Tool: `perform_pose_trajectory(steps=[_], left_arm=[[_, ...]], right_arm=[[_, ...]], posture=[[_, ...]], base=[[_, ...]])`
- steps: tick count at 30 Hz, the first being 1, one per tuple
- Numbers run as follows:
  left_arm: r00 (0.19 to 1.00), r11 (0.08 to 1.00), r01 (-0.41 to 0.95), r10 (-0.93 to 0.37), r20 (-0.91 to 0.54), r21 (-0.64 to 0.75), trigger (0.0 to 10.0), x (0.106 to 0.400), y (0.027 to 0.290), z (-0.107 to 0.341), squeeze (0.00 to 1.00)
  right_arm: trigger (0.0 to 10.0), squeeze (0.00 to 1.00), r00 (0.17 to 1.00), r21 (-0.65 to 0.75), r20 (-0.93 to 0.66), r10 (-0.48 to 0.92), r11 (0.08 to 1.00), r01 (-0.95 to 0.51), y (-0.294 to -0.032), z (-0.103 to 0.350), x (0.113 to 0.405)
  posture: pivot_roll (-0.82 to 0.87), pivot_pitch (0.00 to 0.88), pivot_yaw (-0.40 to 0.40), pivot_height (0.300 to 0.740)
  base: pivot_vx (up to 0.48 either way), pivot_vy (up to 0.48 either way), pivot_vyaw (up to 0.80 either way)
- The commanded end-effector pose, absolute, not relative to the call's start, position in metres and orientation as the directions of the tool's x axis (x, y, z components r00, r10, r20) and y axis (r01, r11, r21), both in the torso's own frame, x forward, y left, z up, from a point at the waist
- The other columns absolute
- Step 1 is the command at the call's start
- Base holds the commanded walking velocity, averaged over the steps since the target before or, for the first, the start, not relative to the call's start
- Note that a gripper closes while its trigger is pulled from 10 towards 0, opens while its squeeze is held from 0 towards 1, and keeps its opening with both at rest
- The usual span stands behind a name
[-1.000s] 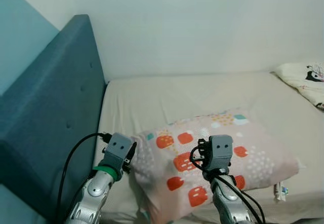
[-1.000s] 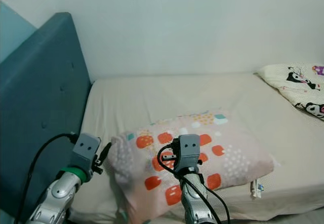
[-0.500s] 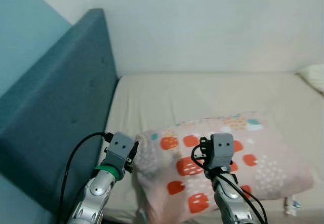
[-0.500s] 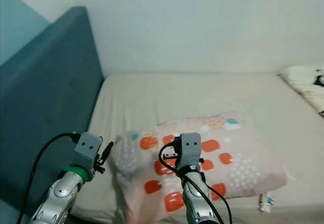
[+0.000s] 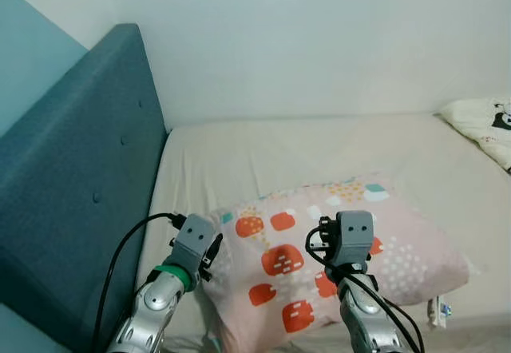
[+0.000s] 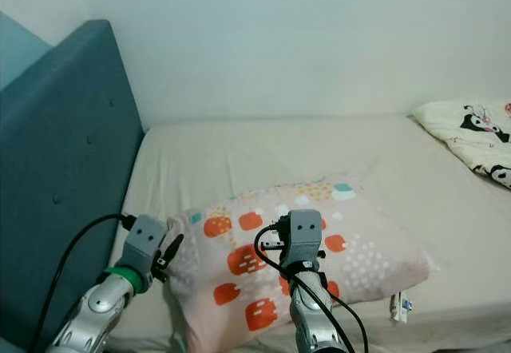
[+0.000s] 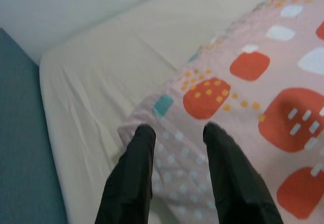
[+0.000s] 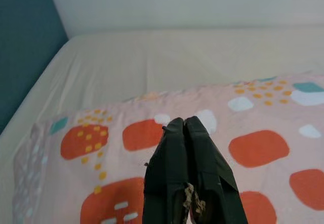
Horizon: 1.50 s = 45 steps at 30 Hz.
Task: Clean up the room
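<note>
Pillow [image 5: 335,261] sits in same place on bed [image 5: 239,153] as 0.5 s ago. Left tool [image 7: 174,127] released, straddling pillow corner; right tool [image 8: 185,125] clenched empty above it. Prob. placement finishing.

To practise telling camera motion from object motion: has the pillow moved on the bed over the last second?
No. The pillow sits as before relative to the headboard; only the camera swung.

A blue padded headboard [image 5: 76,185] fills the left, a pale wall [image 5: 319,41] spans the top of the frame.
</note>
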<state>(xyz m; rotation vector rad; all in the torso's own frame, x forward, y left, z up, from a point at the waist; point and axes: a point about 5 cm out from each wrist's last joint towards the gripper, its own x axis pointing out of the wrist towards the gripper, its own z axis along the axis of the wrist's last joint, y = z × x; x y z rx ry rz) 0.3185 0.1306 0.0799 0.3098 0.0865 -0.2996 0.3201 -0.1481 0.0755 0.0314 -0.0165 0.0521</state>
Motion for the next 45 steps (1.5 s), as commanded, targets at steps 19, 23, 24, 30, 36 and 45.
perform_pose_trajectory(steps=[19, 23, 24, 30, 36, 45], left_arm=[[0.925, 0.862, 0.38, -0.347, -0.156, 0.334, 10.0, 0.296, 0.129, 0.084, 0.0], [0.927, 0.865, 0.372, -0.331, -0.175, 0.338, 10.0, 0.293, 0.135, 0.081, 0.0], [0.928, 0.865, 0.371, -0.328, -0.179, 0.337, 10.0, 0.292, 0.136, 0.081, 0.0], [0.917, 0.856, 0.396, -0.351, -0.19, 0.333, 10.0, 0.29, 0.128, 0.081, 0.0], [0.915, 0.853, 0.4, -0.352, -0.196, 0.336, 10.0, 0.286, 0.128, 0.084, 0.0], [0.919, 0.853, 0.388, -0.332, -0.211, 0.348, 10.0, 0.278, 0.137, 0.088, 0.0]], right_arm=[[10.0, 1.0, 0.975, 0.294, -0.171, -0.145, 0.937, 0.191, -0.174, 0.038, 0.302], [10.0, 1.0, 0.931, 0.375, -0.211, -0.297, 0.855, 0.358, -0.193, 0.031, 0.29], [10.0, 1.0, 0.913, 0.392, -0.224, -0.341, 0.826, 0.405, -0.198, 0.028, 0.286], [10.0, 1.0, 0.818, 0.532, -0.301, -0.49, 0.626, 0.571, -0.225, 0.011, 0.259], [10.0, 1.0, 0.839, 0.61, -0.302, -0.453, 0.584, 0.535, -0.24, 0.006, 0.259], [10.0, 1.0, 0.88, 0.69, -0.313, -0.358, 0.551, 0.47, -0.256, 0.002, 0.264]], posture=[[-0.07, 0.286, 0.15, 0.74], [-0.07, 0.302, 0.16, 0.74], [-0.07, 0.302, 0.16, 0.74], [-0.08, 0.306, 0.176, 0.74], [-0.05, 0.314, 0.19, 0.74], [0.0, 0.372, 0.212, 0.74]], base=[[0.0, 0.0, 0.0], [0.0, 0.0, 0.0], [0.0, 0.0, 0.0], [0.0, 0.0, 0.0], [0.0, 0.0, 0.0], [0.0, 0.0, 0.0]])
